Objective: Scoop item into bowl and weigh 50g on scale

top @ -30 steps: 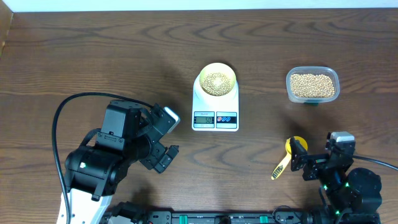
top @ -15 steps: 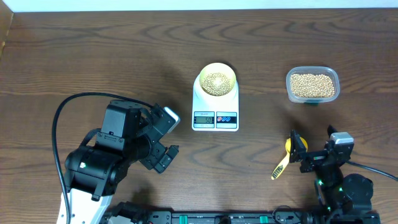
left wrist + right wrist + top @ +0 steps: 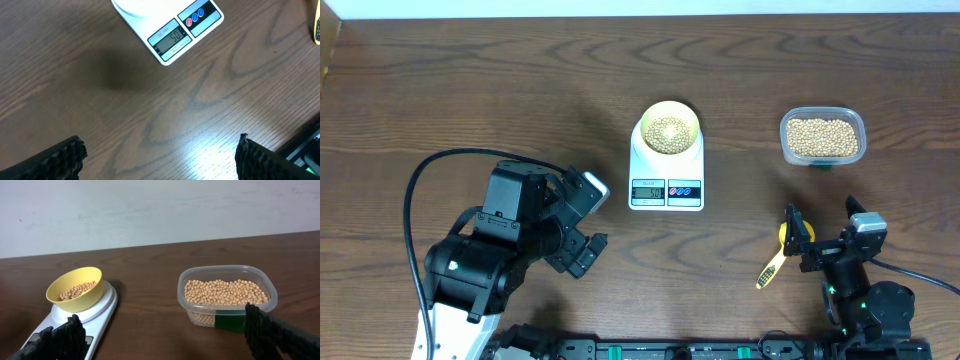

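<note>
scale [image 3: 666, 178]: mid-table, display [image 3: 172, 37] facing the arms and looks like it reads 50
bowl [image 3: 668, 128]: sits on the scale's platform so its load gets weighed
beans [image 3: 667, 131]: small heap inside the bowl; the rest fill the tub [image 3: 823, 137], well to the right of the scale
scoop [image 3: 775, 258]: yellow, lying flat on the table [image 3: 470, 90] by the right gripper, not held; can't tell if it's touching a finger
left gripper [image 3: 160, 164]: jaws wide apart, empty, parked near-left of the scale and looking down at the display
right gripper [image 3: 165, 340]: jaws wide apart, nothing between them, at the near right, facing bowl and tub
stage: judged done, target weight showing, both arms idle
risk: a bump to the scale would shift the reading
</note>
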Tool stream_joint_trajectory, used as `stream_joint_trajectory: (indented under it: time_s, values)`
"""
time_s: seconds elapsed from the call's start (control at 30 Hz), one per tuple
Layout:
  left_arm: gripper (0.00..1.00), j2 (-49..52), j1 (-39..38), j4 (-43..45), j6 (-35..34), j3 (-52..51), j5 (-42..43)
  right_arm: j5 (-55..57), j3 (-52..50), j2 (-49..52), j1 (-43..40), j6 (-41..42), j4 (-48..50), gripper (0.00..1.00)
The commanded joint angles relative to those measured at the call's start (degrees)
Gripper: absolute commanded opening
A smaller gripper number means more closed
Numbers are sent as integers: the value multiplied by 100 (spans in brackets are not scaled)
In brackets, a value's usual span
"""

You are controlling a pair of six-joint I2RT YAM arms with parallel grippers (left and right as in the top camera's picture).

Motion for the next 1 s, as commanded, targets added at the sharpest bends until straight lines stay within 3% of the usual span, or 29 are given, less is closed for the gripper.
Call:
stream_joint_trajectory:
  time_s: [0.0,0.43,0.73,0.97]
  values:
    - [98,0,31,-11,33,90,-37,55,-50,-52,-55,-81,15,99]
    - [98,0,31,-11,33,92,-37,328,-127,-52,225,-79,96,99]
    - [98,0,31,-11,33,90,-37,321,-732,-52,225,-79,1078,99]
    - [98,0,31,-11,33,90,-37,332,-765,-52,223,-192,872,99]
